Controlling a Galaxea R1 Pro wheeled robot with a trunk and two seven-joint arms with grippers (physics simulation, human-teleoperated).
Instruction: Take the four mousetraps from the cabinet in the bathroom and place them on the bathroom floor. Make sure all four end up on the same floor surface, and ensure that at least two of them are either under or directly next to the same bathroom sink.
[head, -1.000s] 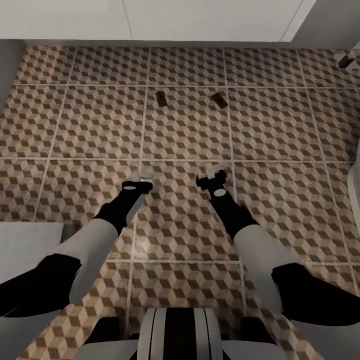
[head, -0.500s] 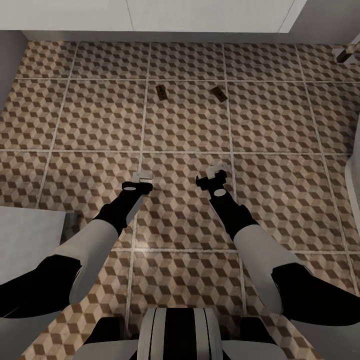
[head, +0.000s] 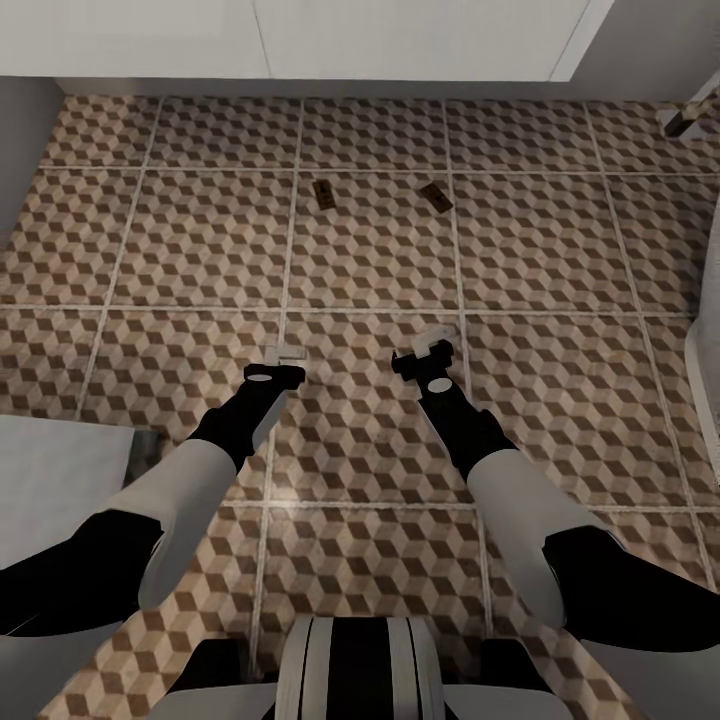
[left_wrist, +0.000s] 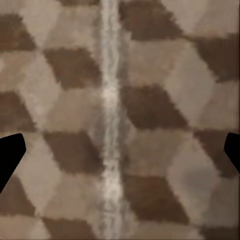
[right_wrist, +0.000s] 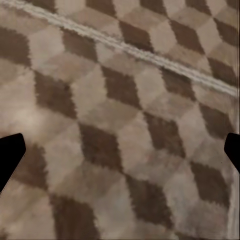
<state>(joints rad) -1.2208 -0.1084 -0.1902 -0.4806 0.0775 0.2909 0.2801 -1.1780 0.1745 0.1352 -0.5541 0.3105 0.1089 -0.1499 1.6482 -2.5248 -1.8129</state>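
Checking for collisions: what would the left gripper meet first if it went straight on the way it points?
Probably the cube-patterned brown, beige and white tiled floor. The left gripper has its dark fingertips wide apart, looking onto a pale grout line, with nothing between. How far off the floor lies is unclear.

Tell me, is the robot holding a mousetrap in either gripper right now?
No. Both mousetraps lie on the tiled floor, apart from the left gripper and right gripper.

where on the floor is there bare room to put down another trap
Bare tile lies between the two mousetraps and the left gripper and right gripper. More lies on the bathroom floor left of the left trap, toward the grey wall. Most crowded is the strip beside the traps, below the white unit.
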